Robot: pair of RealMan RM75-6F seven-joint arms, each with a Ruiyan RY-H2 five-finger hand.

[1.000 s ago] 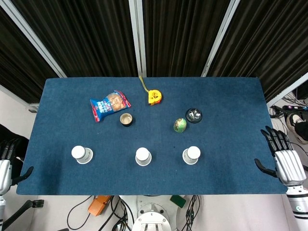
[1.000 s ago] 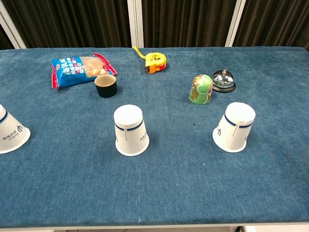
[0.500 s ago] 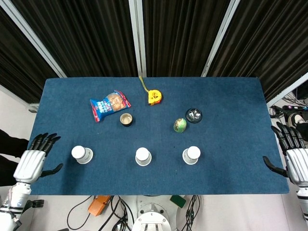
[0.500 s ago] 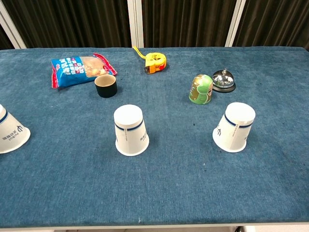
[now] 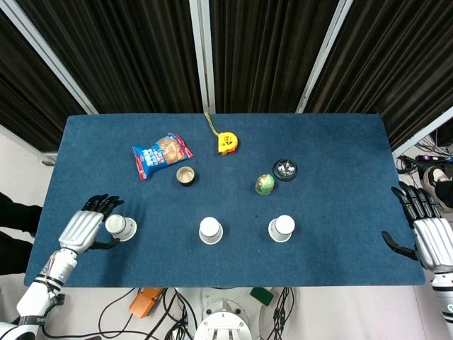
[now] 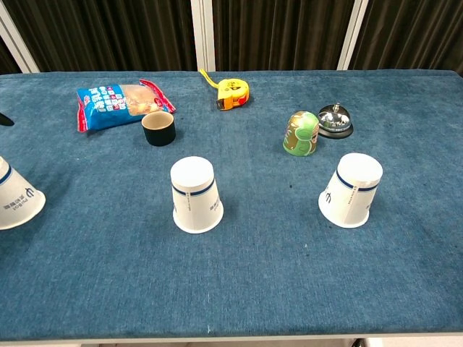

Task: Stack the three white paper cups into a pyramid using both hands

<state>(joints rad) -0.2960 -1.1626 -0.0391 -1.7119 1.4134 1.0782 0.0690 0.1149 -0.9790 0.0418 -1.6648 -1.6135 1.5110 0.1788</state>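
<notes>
Three white paper cups stand upside down in a row near the table's front edge: the left cup (image 5: 120, 227) (image 6: 16, 195), the middle cup (image 5: 210, 230) (image 6: 196, 195) and the right cup (image 5: 282, 228) (image 6: 351, 190). My left hand (image 5: 88, 224) is right beside the left cup on its left side. Its fingers are spread and the thumb reaches under the cup's near side; I cannot tell if it touches. In the chest view only a dark fingertip shows at the left edge. My right hand (image 5: 429, 239) hangs open past the table's right edge, far from the right cup.
Behind the cups lie a blue snack bag (image 5: 161, 155), a small black cup (image 5: 185, 176), a yellow tape measure (image 5: 226, 142), a green figure (image 5: 265, 184) and a desk bell (image 5: 286, 169). The blue table (image 5: 340, 142) ends just in front of the cups.
My left hand has come in from the table's left edge to the side of the left cup. The right hand has shifted only slightly. The cups have not moved.
</notes>
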